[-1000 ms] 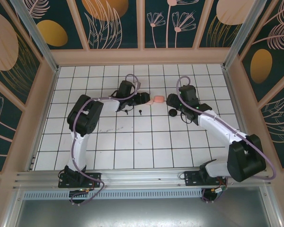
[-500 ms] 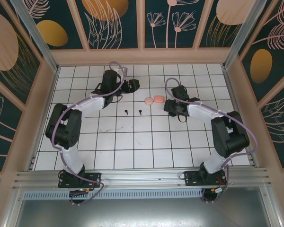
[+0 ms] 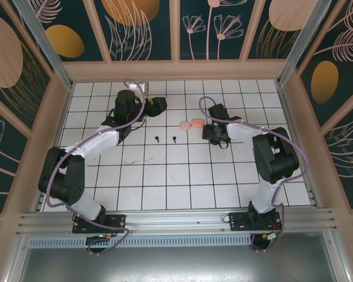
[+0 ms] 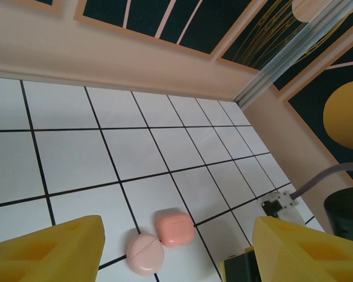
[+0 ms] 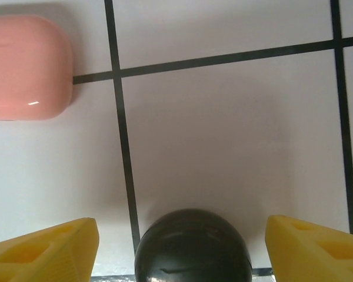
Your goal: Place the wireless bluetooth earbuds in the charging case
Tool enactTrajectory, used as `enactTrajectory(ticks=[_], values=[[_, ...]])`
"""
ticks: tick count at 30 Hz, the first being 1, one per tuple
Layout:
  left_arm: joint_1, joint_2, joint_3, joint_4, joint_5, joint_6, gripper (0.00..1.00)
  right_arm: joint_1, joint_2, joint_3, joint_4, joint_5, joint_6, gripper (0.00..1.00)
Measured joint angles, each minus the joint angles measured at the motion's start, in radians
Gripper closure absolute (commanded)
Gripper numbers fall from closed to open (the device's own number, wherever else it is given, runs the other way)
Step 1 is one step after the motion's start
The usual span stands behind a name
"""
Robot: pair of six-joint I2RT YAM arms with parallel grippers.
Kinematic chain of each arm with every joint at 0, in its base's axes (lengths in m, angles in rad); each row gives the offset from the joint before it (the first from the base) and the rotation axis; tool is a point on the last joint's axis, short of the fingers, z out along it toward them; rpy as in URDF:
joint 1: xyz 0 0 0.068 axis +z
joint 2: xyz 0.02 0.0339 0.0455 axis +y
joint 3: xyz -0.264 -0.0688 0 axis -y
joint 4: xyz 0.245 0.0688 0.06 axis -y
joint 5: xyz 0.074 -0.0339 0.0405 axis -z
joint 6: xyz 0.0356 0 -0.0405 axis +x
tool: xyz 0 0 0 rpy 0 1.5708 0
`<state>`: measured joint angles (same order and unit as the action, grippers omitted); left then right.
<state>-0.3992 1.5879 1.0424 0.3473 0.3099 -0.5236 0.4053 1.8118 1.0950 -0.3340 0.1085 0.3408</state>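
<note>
Smooth white tiles with thin black grid lines give the table [image 3: 182,176] a soft sheen. At upper left of the right wrist view, the coral case [image 5: 23,67] is satiny moulded plastic with one small highlight. The black case [image 5: 191,249] at the bottom edge is glossier, with faint reflections crossing its dome. The pale pink case [image 4: 145,254] looks equally smooth. Fingers [image 5: 44,249] of the right tool [image 5: 179,249] and the left tool [image 4: 176,261] are matt yellow plastic. Overhead, the left arm [image 3: 97,141] and right arm [image 3: 245,130] wear white and black plastic shells. The bottom rail [image 3: 176,218] is bare, dull metal, and the wall trim [image 3: 176,70] is pale and matt.
</note>
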Motion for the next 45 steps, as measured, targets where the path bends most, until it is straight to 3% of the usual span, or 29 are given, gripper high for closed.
enactTrajectory(ticks=[6,15,22,28,36,45], values=[[0.000,-0.103,-0.101,0.053,-0.100,-0.009,0.02,0.000,0.025,0.005,-0.022,-0.001,-0.037,0.35],[0.000,-0.201,-0.221,0.137,-0.226,-0.011,0.01,0.003,0.052,0.029,-0.042,0.008,-0.057,0.43],[0.000,-0.231,-0.267,0.159,-0.269,-0.016,0.01,0.014,0.073,0.069,-0.063,0.019,-0.078,0.66],[0.001,-0.238,-0.281,0.166,-0.299,-0.039,0.01,0.016,0.067,0.069,-0.062,-0.012,-0.065,0.70],[0.002,-0.222,-0.377,0.279,-0.182,-0.066,0.01,0.043,-0.082,0.035,-0.050,-0.158,0.063,0.71],[-0.009,-0.048,-0.522,0.623,0.035,-0.152,0.04,0.118,-0.177,0.114,0.025,-0.187,0.319,0.71]])
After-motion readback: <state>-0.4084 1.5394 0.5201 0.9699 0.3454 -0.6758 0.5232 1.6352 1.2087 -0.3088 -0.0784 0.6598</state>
